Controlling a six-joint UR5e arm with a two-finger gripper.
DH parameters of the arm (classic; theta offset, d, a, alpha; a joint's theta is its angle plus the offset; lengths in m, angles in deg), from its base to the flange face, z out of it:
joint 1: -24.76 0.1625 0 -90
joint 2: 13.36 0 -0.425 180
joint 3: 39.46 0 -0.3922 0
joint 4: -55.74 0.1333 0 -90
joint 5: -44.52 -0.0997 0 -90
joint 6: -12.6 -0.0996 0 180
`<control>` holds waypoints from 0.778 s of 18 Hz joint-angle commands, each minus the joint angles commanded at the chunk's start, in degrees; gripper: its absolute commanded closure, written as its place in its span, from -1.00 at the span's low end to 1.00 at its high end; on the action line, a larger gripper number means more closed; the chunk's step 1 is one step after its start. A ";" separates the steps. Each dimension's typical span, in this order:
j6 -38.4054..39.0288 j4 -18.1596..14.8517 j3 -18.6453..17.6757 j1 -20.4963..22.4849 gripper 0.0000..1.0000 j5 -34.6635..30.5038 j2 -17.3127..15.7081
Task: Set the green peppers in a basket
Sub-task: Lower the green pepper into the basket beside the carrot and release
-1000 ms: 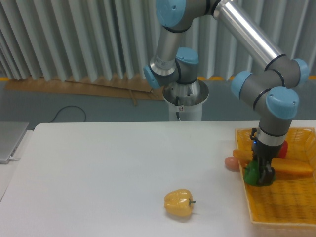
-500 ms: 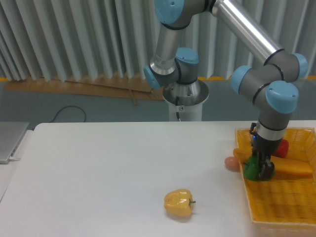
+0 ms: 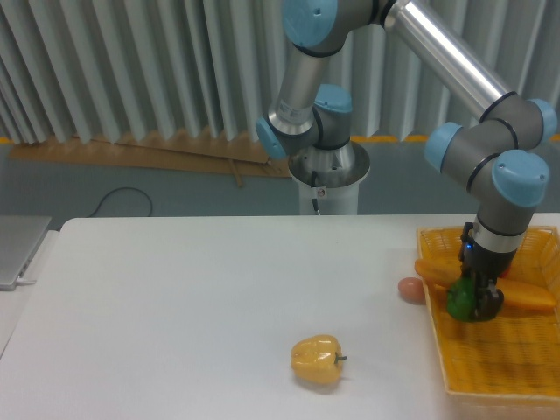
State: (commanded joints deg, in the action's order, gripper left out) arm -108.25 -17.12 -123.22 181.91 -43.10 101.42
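Note:
The green pepper is dark green and glossy, held in my gripper just above the floor of the yellow-orange woven basket at the right edge of the table. The gripper is shut on the pepper, and its fingers hide the pepper's right side. The pepper hangs over the left half of the basket, in front of an orange vegetable.
A yellow bell pepper lies on the white table near the front middle. A small pinkish-red round thing sits just outside the basket's left rim. A red item is mostly hidden behind my wrist inside the basket. A grey device sits at the left edge.
My gripper has moved to the right with the green pepper, further inside the basket from its left rim.

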 joint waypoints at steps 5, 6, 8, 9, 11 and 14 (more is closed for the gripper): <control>-0.09 0.26 -0.09 -0.17 -1.00 0.09 0.00; -0.17 0.26 -0.17 -0.18 -1.00 0.09 -0.17; 0.17 0.18 -0.44 -0.26 -1.00 0.35 -0.88; 0.35 0.09 -0.44 -0.44 -1.00 0.35 -1.05; 1.05 -0.17 -0.61 -0.35 -1.00 0.35 -1.58; 1.14 -0.26 -2.19 -0.35 -1.00 0.53 -3.86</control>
State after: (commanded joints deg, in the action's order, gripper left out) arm -107.10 -17.38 -125.41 181.56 -42.58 97.56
